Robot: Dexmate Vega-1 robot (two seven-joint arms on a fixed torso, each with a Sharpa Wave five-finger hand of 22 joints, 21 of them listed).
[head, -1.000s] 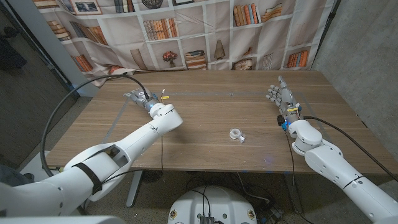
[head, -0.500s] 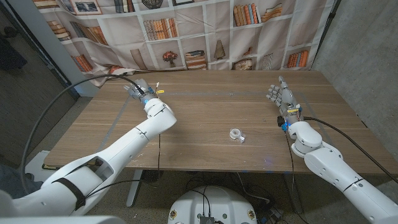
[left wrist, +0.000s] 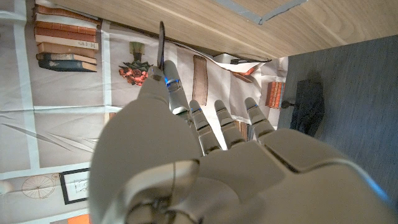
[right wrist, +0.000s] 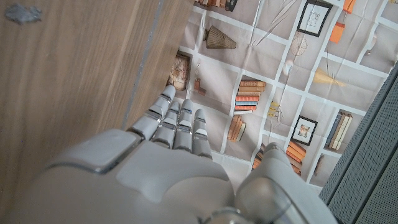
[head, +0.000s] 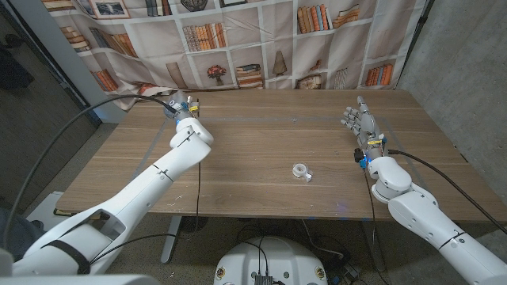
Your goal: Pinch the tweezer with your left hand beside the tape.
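My left hand [head: 181,108] hovers at the table's far left, close to the back edge, well away from the tape. In the left wrist view this hand [left wrist: 186,143] pinches a thin dark tweezer [left wrist: 161,45] that sticks out past its fingertips, towards the table's edge. The tape [head: 300,170], a small clear roll, lies on the wood right of the middle, towards the front. At the right side my right hand [head: 360,123] is held level with its fingers pointing to the back and holds nothing. The right wrist view shows that hand [right wrist: 171,134] with its fingers extended side by side.
The wooden table [head: 261,142] carries faint lines of pale tape [head: 253,120] along its back part. A bookshelf-print curtain [head: 261,39] hangs just behind the back edge. A black cable [head: 87,134] loops off the left arm past the table's left edge.
My left hand has moved back and to the left with the tweezer, farther from the tape. The right hand and the tape have stayed in place.
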